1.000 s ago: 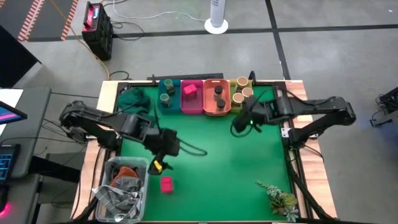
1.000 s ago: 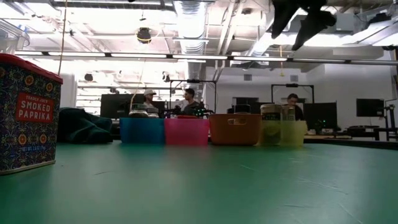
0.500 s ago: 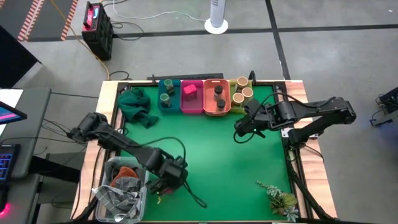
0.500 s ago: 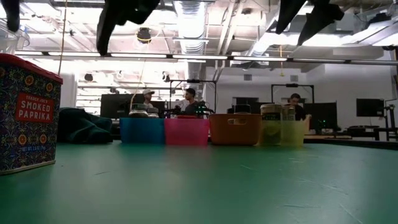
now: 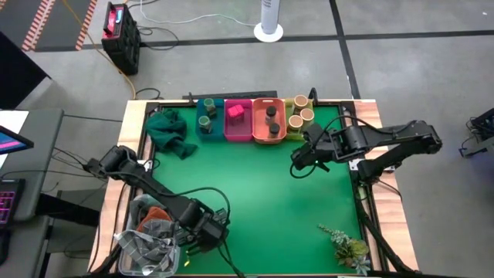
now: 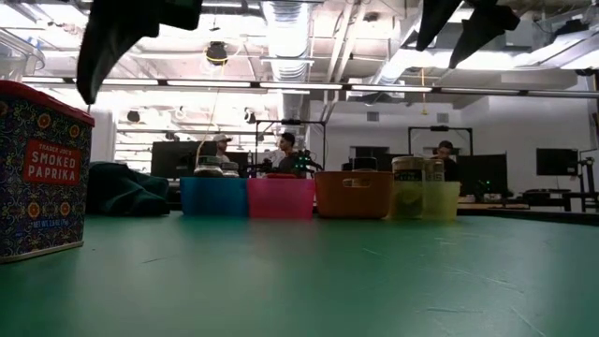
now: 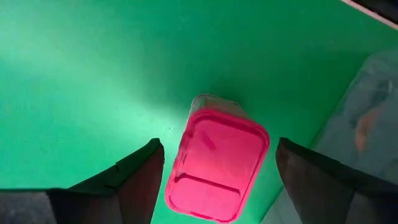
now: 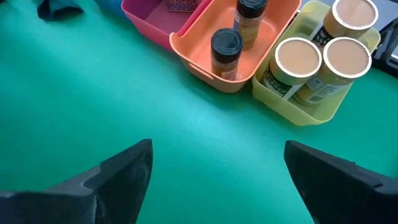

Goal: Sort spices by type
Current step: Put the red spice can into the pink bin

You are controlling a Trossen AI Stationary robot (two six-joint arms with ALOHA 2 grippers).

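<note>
A pink-lidded spice box (image 7: 217,165) stands upright on the green mat by the near left corner; the low view shows it as a patterned paprika tin (image 6: 42,168). My left gripper (image 7: 219,149) (image 5: 202,232) hovers open above it, a finger on either side, hiding it from overhead. My right gripper (image 5: 296,164) (image 8: 217,148) hangs open above the mat before the bins. At the far edge sit the blue bin (image 5: 207,117) with jars, the pink bin (image 5: 238,122) with a pink box, the orange bin (image 8: 205,46) with two dark-lidded jars, and the yellow bin (image 8: 311,106) with tan-lidded jars.
A clear tub (image 5: 150,235) of grey scraps sits just left of my left gripper. A dark green cloth (image 5: 166,127) lies at the far left and a plant sprig (image 5: 347,247) at the near right corner. Bare mat lies between the arms. People sit beyond the table.
My left gripper has swung from the middle left of the mat toward the near edge and come over the pink-lidded box, which has not moved. My right arm has kept nearly still.
</note>
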